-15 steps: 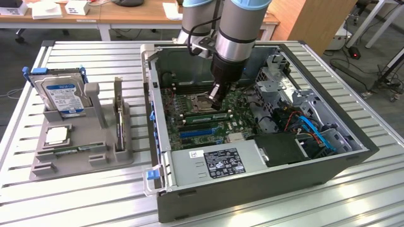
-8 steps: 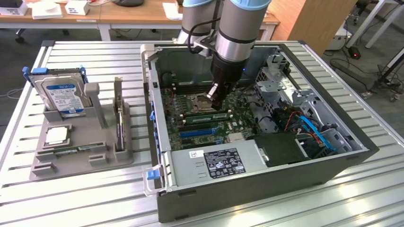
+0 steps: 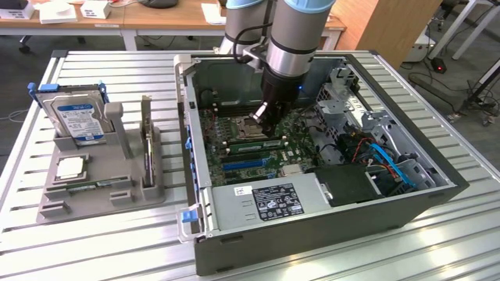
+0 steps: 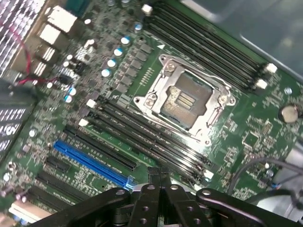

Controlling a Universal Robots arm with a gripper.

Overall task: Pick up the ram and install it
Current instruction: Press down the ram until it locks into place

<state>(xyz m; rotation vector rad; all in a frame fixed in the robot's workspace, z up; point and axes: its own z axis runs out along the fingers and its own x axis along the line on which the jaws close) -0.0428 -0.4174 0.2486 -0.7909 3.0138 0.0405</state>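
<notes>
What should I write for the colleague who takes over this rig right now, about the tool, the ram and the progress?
Tool: low inside the open computer case, over the motherboard, next to the empty processor socket.
Ram: a green stick, apparently the ram, lies along the memory slots directly under the tool.
Done: the ram appears to have been brought to the slots.
Left: the pictures do not settle whether it is fully seated, so check that; the tool is not gripping it.
</notes>
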